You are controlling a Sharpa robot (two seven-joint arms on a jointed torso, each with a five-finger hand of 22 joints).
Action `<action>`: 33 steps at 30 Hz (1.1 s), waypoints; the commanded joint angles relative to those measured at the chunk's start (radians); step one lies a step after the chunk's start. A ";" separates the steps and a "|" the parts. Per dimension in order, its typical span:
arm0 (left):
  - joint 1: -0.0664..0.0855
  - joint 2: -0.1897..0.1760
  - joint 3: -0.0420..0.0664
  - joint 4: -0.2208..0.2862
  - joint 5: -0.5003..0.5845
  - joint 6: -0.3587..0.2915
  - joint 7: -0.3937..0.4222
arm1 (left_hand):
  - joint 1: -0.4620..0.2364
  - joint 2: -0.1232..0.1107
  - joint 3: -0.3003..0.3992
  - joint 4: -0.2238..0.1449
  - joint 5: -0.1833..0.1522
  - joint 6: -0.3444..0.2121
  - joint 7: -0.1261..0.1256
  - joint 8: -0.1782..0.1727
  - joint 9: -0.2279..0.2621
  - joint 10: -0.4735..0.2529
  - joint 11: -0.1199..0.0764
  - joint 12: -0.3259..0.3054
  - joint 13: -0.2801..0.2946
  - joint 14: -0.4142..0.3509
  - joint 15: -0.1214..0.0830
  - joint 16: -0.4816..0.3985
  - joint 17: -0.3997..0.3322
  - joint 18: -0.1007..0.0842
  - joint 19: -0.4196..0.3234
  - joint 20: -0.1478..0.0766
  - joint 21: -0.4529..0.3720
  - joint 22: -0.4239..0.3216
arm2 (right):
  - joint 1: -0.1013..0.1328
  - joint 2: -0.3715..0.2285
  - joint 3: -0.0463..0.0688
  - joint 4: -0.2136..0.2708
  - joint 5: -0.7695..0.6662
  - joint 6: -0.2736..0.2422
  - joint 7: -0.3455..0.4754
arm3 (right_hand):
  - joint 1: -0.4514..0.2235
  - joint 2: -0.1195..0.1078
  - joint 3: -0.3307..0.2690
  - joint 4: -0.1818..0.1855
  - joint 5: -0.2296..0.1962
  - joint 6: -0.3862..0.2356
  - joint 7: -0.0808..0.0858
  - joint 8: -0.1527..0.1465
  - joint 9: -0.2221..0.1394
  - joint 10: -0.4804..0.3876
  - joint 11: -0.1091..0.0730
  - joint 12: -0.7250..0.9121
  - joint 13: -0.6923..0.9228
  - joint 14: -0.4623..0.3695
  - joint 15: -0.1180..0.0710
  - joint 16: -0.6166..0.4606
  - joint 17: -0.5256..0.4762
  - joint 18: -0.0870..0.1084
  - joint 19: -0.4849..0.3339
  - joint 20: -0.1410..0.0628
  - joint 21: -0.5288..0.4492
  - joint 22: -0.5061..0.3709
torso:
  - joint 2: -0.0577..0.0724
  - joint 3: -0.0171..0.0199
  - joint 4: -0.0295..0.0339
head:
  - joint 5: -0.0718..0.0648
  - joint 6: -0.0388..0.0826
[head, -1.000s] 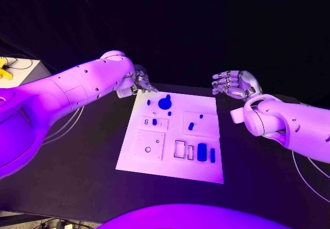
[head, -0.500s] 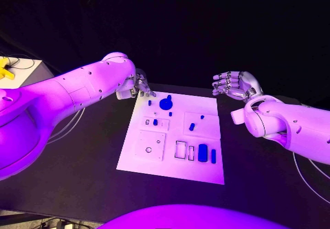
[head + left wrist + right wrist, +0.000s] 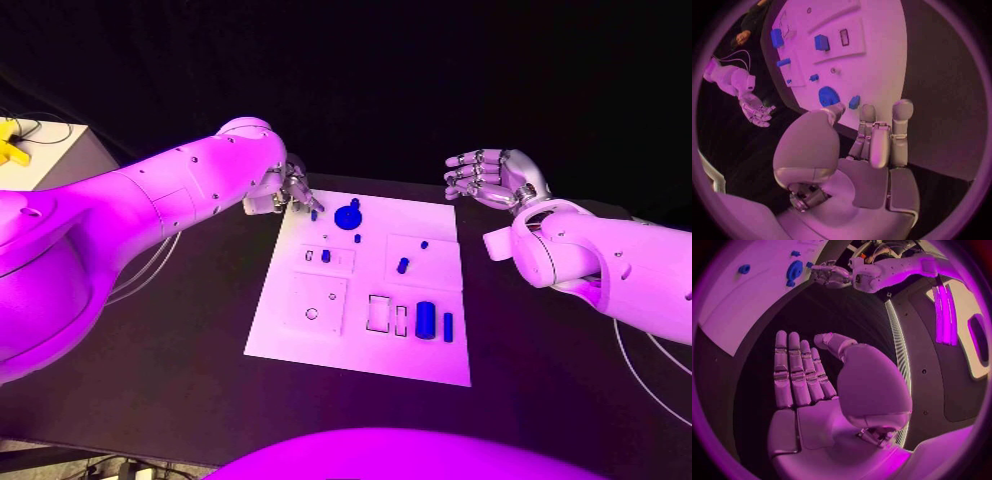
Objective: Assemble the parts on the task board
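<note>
Task board is lying mid-counter. Left hand is being held at its 11 o'clock corner beside small blue part, fingers spread, nothing gripped. Right hand is being held off at 1 o'clock, fingers open, empty. Blue parts are lying scattered across the board; assembly is judged early.

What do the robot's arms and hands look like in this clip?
Two smooth, rounded white-shelled arms dotted with small dark screw holes. Each ends in a silver, segmented, many-fingered hand: left hand, right hand. Thin cables trail beside both arms.
</note>
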State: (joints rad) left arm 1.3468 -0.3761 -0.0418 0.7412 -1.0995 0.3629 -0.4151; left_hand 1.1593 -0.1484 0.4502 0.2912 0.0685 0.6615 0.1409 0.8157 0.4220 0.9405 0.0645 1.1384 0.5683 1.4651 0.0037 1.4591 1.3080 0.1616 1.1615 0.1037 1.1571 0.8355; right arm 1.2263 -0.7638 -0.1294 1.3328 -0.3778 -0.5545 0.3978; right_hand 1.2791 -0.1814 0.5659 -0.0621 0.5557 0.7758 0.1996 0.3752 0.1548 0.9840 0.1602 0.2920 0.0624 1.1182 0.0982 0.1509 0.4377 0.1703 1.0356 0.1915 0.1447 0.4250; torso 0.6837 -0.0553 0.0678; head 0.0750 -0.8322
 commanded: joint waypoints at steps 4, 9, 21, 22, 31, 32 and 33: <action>-0.002 0.003 0.000 0.000 0.000 0.022 -0.004 | 0.016 0.012 0.038 -0.005 0.005 0.011 -0.002 0.004 -0.001 0.001 -0.001 0.010 0.004 0.005 -0.004 0.004 0.004 -0.015 0.001 -0.001 0.012 0.004 | 0.000 0.000 0.001 0.003 -0.009 0.016 0.012 | -0.012 0.001 0.008 0.000 0.000 0.004 0.035 -0.003 -0.001 0.005 0.006 -0.004 -0.001 -0.003 0.005 -0.004 -0.001 0.002 -0.008 -0.001 -0.007 -0.001 | 0.000 0.0003 -0.0003 | -0.002 -0.004; -0.003 0.001 0.000 0.003 0.008 0.011 -0.004 | 0.023 0.013 0.060 -0.007 0.004 0.017 -0.004 0.011 0.003 0.004 -0.003 0.015 0.010 0.006 -0.006 0.006 0.007 -0.015 0.000 -0.002 0.015 0.008 | 0.000 0.000 0.001 0.003 -0.009 0.015 0.012 | -0.012 0.001 0.008 0.000 0.000 0.004 0.035 -0.003 -0.001 0.005 0.006 -0.004 -0.001 -0.003 0.005 -0.004 -0.001 0.002 -0.008 -0.001 -0.007 -0.001 | -0.001 0.0010 0.0003 | -0.003 -0.006; -0.003 -0.001 0.000 0.002 0.016 0.035 -0.016 | 0.030 0.010 0.085 -0.009 0.004 0.023 -0.008 0.021 0.012 0.017 -0.006 0.027 0.028 0.006 -0.009 0.008 0.010 -0.016 0.000 -0.003 0.021 0.015 | 0.000 -0.001 0.001 0.004 -0.009 0.014 0.012 | -0.012 0.001 0.009 -0.001 0.000 0.005 0.035 -0.006 -0.002 0.004 0.006 -0.006 -0.001 -0.003 0.006 -0.006 -0.003 0.002 -0.009 -0.001 -0.008 -0.003 | -0.001 0.0007 0.0014 | -0.003 -0.009; -0.003 -0.001 0.000 0.002 0.016 0.038 -0.017 | 0.030 0.010 0.087 -0.009 0.004 0.023 -0.009 0.022 0.013 0.016 -0.007 0.027 0.027 0.007 -0.009 0.008 0.010 -0.016 0.000 -0.003 0.021 0.015 | 0.000 -0.001 0.001 0.004 -0.009 0.014 0.012 | -0.012 0.001 0.009 -0.001 0.000 0.005 0.035 -0.006 -0.002 0.004 0.006 -0.006 -0.001 -0.003 0.006 -0.006 -0.003 0.002 -0.009 -0.001 -0.008 -0.003 | -0.001 0.0007 0.0014 | -0.003 -0.009; -0.003 -0.001 0.000 0.000 0.020 0.050 -0.017 | 0.041 0.003 0.138 -0.016 0.005 0.024 -0.015 0.038 0.027 0.026 -0.012 0.037 0.042 0.008 -0.014 0.011 0.013 -0.017 -0.001 -0.006 0.028 0.022 | 0.000 -0.001 0.001 0.005 -0.009 0.015 0.012 | -0.012 0.001 0.009 -0.001 0.000 0.005 0.035 -0.006 -0.002 0.004 0.006 -0.006 -0.001 -0.003 0.006 -0.006 -0.003 0.002 -0.009 -0.001 -0.008 -0.003 | -0.001 0.0003 0.0009 | -0.005 -0.013; -0.003 -0.001 0.000 0.000 0.021 0.050 -0.016 | 0.043 0.002 0.149 -0.018 0.005 0.024 -0.016 0.040 0.030 0.027 -0.013 0.038 0.043 0.008 -0.015 0.012 0.014 -0.017 -0.001 -0.007 0.030 0.024 | 0.000 -0.001 0.001 0.005 -0.009 0.016 0.012 | -0.012 0.001 0.009 -0.001 0.000 0.005 0.035 -0.006 -0.002 0.004 0.006 -0.006 -0.001 -0.003 0.006 -0.006 -0.003 0.002 -0.009 -0.001 -0.008 -0.003 | -0.001 0.0004 0.0006 | -0.005 -0.013; -0.003 -0.001 0.000 0.001 0.023 0.050 -0.016 | 0.045 0.001 0.158 -0.020 0.005 0.024 -0.016 0.043 0.032 0.026 -0.014 0.038 0.043 0.008 -0.015 0.012 0.013 -0.017 -0.001 -0.007 0.030 0.024 | 0.000 -0.001 0.001 0.005 -0.009 0.016 0.012 | -0.012 0.001 0.009 -0.001 0.000 0.005 0.035 -0.006 -0.002 0.004 0.006 -0.006 -0.001 -0.003 0.006 -0.006 -0.003 0.002 -0.009 -0.001 -0.008 -0.003 | -0.001 0.0006 0.0005 | -0.005 -0.014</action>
State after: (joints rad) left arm 1.3442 -0.3779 -0.0418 0.7407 -1.0884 0.3895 -0.4293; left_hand 1.1943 -0.1462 0.6081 0.2716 0.0684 0.6829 0.1264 0.8563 0.4541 0.9620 0.0500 1.1726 0.6104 1.4650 -0.0035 1.4670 1.3077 0.1615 1.1614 0.1037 1.1843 0.8589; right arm 1.2264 -0.7651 -0.1293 1.3362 -0.3789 -0.5543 0.3977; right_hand 1.2791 -0.1814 0.5687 -0.0649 0.5557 0.7758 0.1996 0.3752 0.1539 0.9875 0.1637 0.2920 0.0625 1.1182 0.0982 0.1510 0.4358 0.1703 1.0356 0.1914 0.1409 0.4233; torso 0.6824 -0.0546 0.0690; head 0.0707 -0.8444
